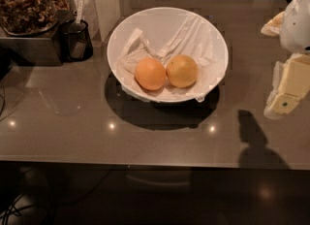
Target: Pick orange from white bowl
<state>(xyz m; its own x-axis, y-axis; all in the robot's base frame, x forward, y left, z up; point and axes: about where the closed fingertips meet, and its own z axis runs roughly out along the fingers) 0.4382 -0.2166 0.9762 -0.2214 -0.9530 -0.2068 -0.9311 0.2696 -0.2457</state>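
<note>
The white bowl [167, 18] stands on the brown counter at the middle, lined with crumpled white paper. Two round fruits lie side by side at its front. The orange [182, 71] is the paler, yellow-orange one on the right. A deeper reddish-orange fruit [150, 73] touches it on the left. My gripper [284, 102] hangs at the right edge of the view, above the counter, well to the right of the bowl and apart from it, with nothing in it that I can see. The white arm [298, 23] shows above it.
A glass jar of brown snacks [24, 3] stands at the back left on a dark stand. A black cup with a utensil [76, 40] and a white post [102, 1] stand beside it. The counter's front edge [155, 163] runs across below. The gripper's shadow [254, 141] falls front right.
</note>
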